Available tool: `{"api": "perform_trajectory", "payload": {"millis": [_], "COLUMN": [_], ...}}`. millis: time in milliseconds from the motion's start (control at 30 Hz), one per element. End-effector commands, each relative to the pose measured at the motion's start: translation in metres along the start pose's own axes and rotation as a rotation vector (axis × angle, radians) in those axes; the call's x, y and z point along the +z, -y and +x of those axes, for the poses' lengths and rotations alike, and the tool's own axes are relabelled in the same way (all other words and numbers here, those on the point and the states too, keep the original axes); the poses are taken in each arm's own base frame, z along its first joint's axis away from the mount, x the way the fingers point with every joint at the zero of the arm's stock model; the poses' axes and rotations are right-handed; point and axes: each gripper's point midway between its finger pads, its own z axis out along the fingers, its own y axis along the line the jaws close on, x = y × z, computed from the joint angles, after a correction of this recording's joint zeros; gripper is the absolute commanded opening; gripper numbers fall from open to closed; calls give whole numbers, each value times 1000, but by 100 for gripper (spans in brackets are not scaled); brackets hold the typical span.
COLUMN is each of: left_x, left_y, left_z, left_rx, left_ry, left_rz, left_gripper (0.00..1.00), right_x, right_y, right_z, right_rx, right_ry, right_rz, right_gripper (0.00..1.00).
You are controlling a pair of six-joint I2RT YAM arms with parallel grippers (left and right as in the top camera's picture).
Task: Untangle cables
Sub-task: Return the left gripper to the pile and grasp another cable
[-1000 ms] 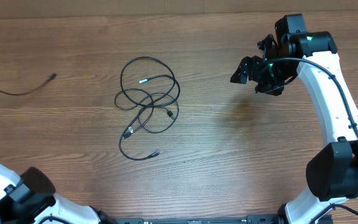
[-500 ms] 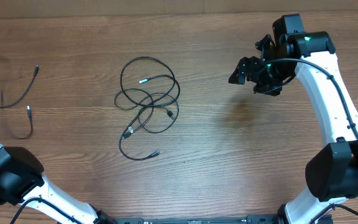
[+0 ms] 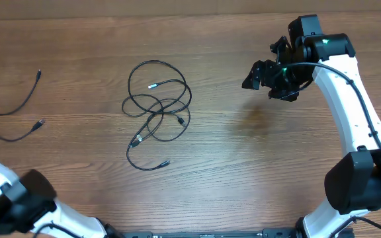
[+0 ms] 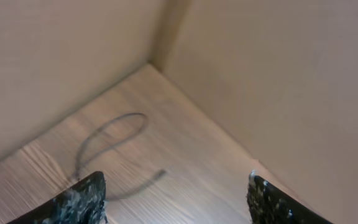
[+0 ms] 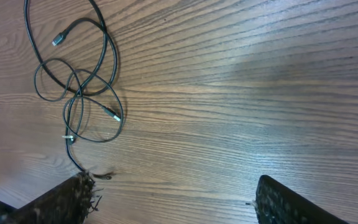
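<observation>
**Operator:** Well, where do my right jaws stand?

**Describer:** Your right gripper (image 3: 256,74) hangs over the wooden table (image 3: 243,165), right of the middle of the overhead view. In the right wrist view its two dark fingers (image 5: 61,202) sit wide apart at the lower corners. They are released, with only bare wood grain between them.

**Operator:** And the cables?

**Describer:** The knotted bundle (image 3: 156,114) of thin black cables lies flat on the table, well apart from your right jaws. From the right wrist camera the bundle (image 5: 78,81) shows ahead of the jaws, off toward the finger at the picture's left. It is several overlapping loops with small plug ends poking out, at least one silver-tipped. It lies free of both grippers.

**Operator:** What about my left jaws?

**Describer:** Your left gripper (image 4: 176,180) is released too. Its fingers (image 4: 82,199) are spread wide and hold nothing. Just ahead of the jaws, nearer the finger at the picture's left, a loose strand (image 4: 107,140) of black cable lies on the wood in one open loop. It is blurred and apart from both fingers. Beyond it, two plain beige walls (image 4: 260,81) meet in a corner.

**Operator:** Is that strand part of the knot?

**Describer:** No. In the overhead view the loose strand (image 3: 6,114) lies by itself near the table's left edge, well apart from the bundle. It is curved, and its plug ends show.
</observation>
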Motion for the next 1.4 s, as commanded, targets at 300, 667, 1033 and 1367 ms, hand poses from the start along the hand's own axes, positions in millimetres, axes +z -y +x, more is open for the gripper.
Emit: {"api": "perform_trajectory", "payload": {"millis": [300, 667, 1033, 1367], "left_x": [-55, -38, -18, 13], "left_y": [166, 195, 180, 158], "left_z": [167, 316, 458, 501], "left_rx": [480, 730, 750, 697], "left_ry": [-461, -927, -1169, -1114], "left_rz": [366, 417, 340, 271], "left_gripper": [68, 67, 69, 56], "right_x": [-6, -6, -6, -6], "right_y": [-4, 0, 4, 6], "right_z": [-1, -1, 2, 3], "right_rx": [-14, -12, -6, -7], "right_ry": [23, 23, 13, 10], "right_rz": [-1, 20, 42, 50], "right_gripper": [82, 82, 83, 83]}}
